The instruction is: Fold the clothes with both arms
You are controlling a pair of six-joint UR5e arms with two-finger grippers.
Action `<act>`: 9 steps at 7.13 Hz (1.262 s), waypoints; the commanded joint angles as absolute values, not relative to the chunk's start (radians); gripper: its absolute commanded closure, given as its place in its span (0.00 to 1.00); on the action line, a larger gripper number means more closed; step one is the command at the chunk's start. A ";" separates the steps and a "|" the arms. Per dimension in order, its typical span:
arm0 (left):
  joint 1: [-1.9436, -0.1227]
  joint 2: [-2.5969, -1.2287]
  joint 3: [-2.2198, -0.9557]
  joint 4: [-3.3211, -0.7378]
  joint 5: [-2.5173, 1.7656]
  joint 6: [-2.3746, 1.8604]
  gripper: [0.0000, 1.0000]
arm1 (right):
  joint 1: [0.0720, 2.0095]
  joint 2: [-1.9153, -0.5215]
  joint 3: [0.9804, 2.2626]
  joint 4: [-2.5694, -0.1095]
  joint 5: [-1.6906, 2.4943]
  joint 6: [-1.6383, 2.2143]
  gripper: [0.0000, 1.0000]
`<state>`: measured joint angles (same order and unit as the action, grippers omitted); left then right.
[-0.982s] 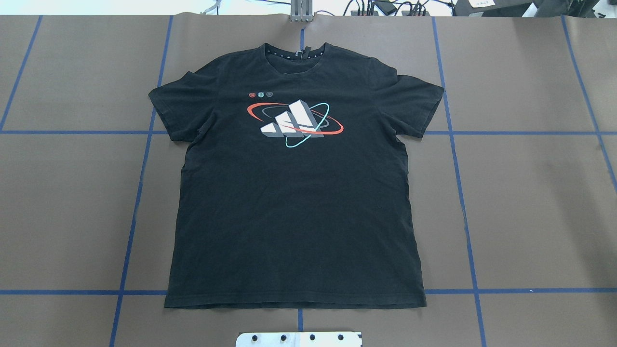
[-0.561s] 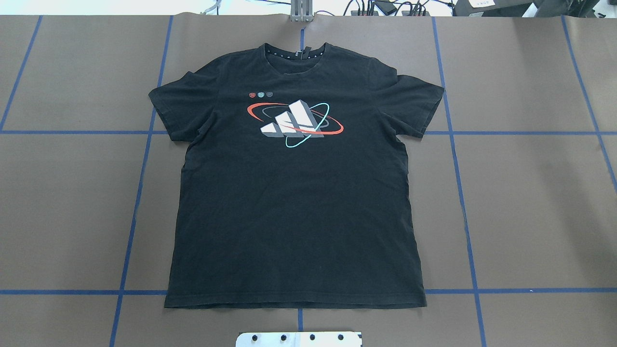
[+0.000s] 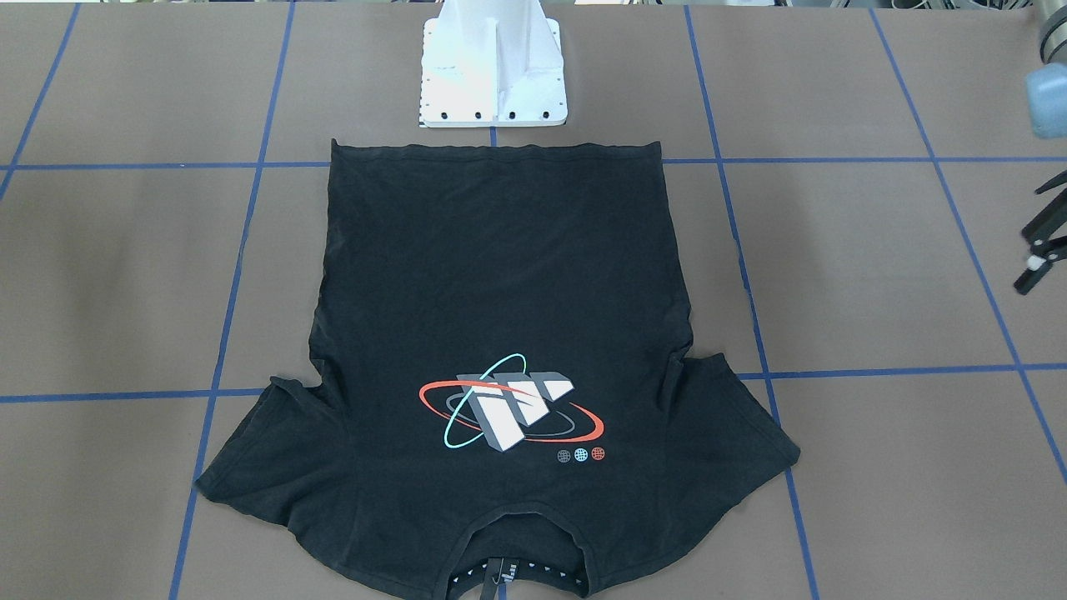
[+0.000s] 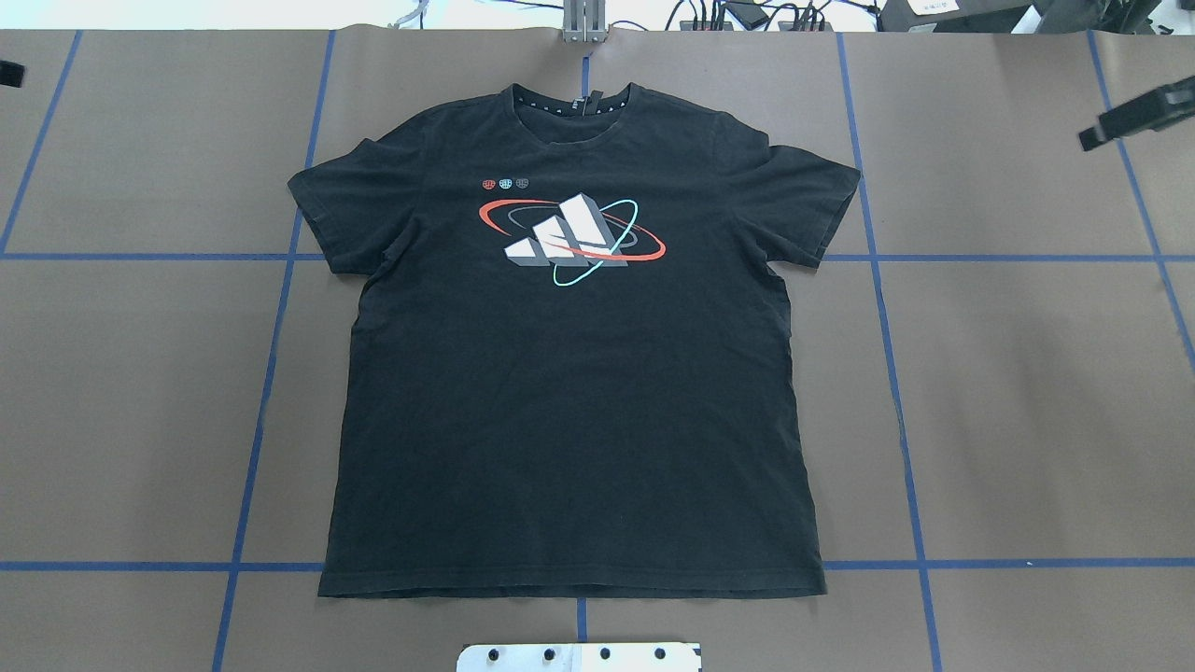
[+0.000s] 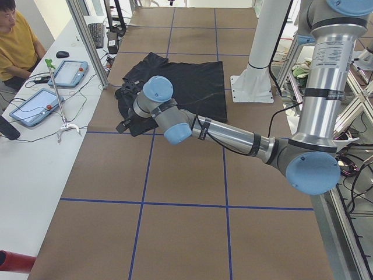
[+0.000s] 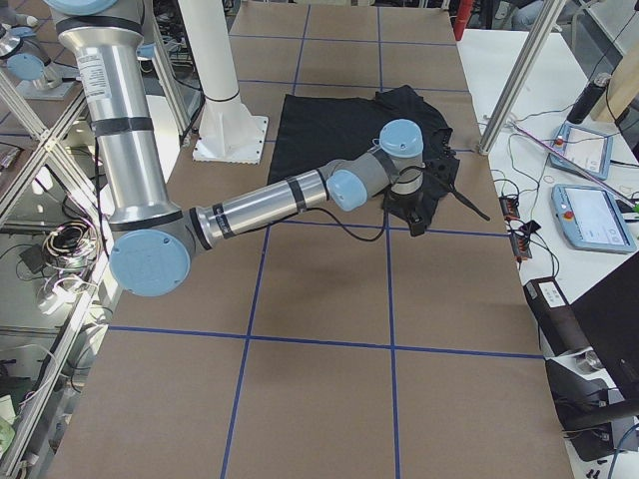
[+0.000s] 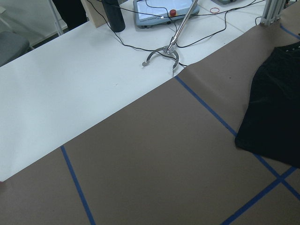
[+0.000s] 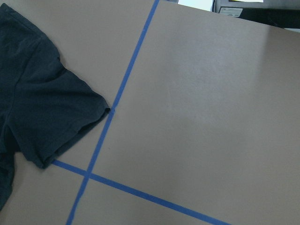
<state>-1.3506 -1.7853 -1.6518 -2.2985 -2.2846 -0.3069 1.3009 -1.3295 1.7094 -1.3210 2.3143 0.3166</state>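
Lying flat and print-up mid-frame, the T-shirt (image 4: 569, 373) is untouched. The left gripper (image 3: 1038, 237), at the front view's right edge, hangs spread and empty. The right gripper (image 4: 1134, 114) pokes in at the overhead's upper right; I cannot tell its opening.

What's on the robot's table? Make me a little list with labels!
Shirt: black T-shirt, flat, print up, unfolded
Collar: on the side away from the white base
Left gripper: in the air past one sleeve, not touching the shirt
Right gripper: in the air past the other sleeve, not touching
Table: brown, with blue tape lines
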 commanded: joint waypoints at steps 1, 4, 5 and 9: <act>-1.275 -1.825 -1.631 -2.307 -2.217 -0.409 0.00 | 1.237 -1.191 1.568 -1.298 2.298 0.420 0.00; -1.230 -1.839 -1.629 -2.309 -2.215 -0.456 0.00 | 1.064 -1.062 1.259 -0.900 2.090 0.719 0.00; -1.230 -1.839 -1.631 -2.309 -2.215 -0.456 0.00 | 1.037 -1.048 1.214 -0.867 2.059 0.736 0.01; -1.229 -1.842 -1.629 -2.309 -2.215 -0.454 0.00 | 0.950 -1.046 1.160 -0.804 1.933 0.790 0.14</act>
<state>-1.2288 -1.8421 -1.6303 -2.3096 -2.2151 -0.4553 0.9765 -1.0462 1.1855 -0.8429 1.9643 0.7778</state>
